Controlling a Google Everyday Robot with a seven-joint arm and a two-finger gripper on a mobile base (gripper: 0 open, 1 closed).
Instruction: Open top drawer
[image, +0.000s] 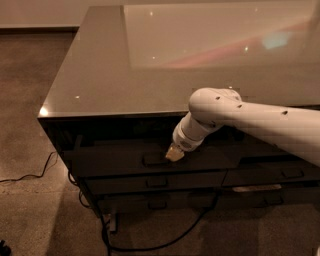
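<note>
The top drawer is the wide dark front just under the glossy cabinet top, with a small handle at its centre. The front seems to stand slightly out from the cabinet, with a dark gap above it. My gripper, a pale tip on the white arm, is right at the drawer front. It sits just right of the handle and slightly above it. The arm reaches in from the right, and the wrist hides part of the drawer's upper edge.
Two similar dark drawer fronts lie below the top one, and narrower dark drawers are to the right. A black cable loops on the floor under the cabinet. Another cable trails off to the left.
</note>
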